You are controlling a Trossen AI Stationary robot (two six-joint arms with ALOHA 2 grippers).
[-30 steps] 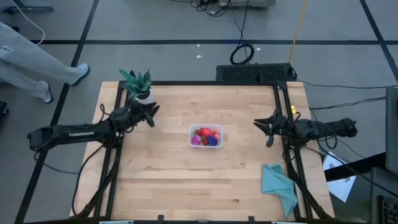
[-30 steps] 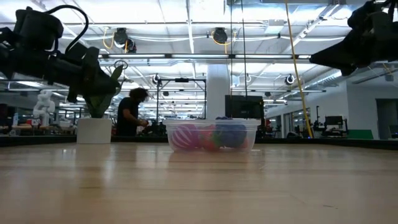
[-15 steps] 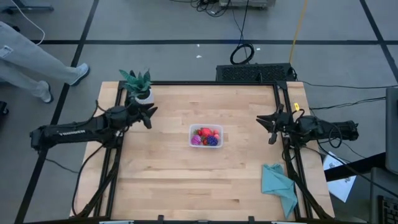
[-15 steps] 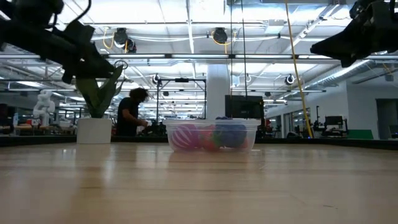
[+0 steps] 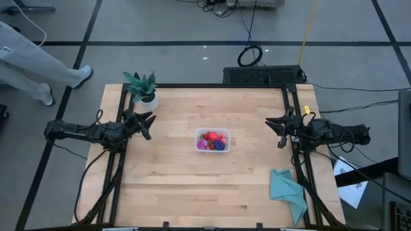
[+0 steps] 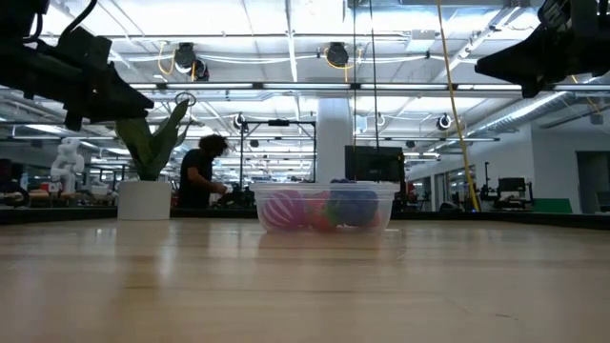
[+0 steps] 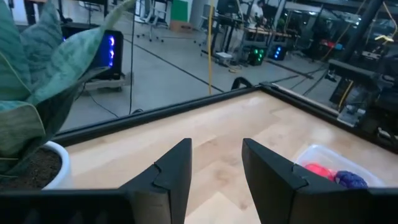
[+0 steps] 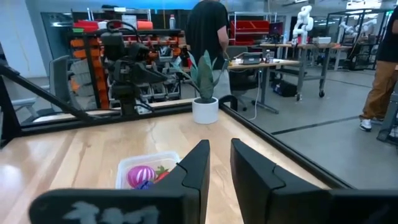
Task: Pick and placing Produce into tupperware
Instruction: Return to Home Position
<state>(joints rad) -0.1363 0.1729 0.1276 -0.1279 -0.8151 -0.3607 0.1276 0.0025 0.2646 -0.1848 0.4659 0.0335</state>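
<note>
The clear tupperware [image 5: 197,136] stands at the middle of the wooden table, on its flat bottom. The produce lies inside it: a red piece [image 5: 212,135], a magenta ball [image 5: 203,145] and a dark purple cluster [image 5: 219,145]. My left gripper [image 5: 148,122] hangs open and empty above the table's left side, pointing level toward the table's far right corner. My right gripper [image 5: 273,125] hangs shut and empty above the table's right side, also level and facing the potted plant. In the low view both grippers [image 6: 143,100] [image 6: 481,67] hang well above the tabletop.
A green potted plant [image 5: 142,88] stands at the table's far left corner, close beside my left gripper [image 7: 216,146]. A teal cloth [image 5: 287,190] lies at the near right edge. A person's legs [image 5: 32,64] show on the floor beyond the far left.
My left gripper has drawn back toward the table's left edge and risen a little, away from the tupperware, its arm folding in. My right gripper has risen slightly. The tupperware and the produce have stayed where they were.
</note>
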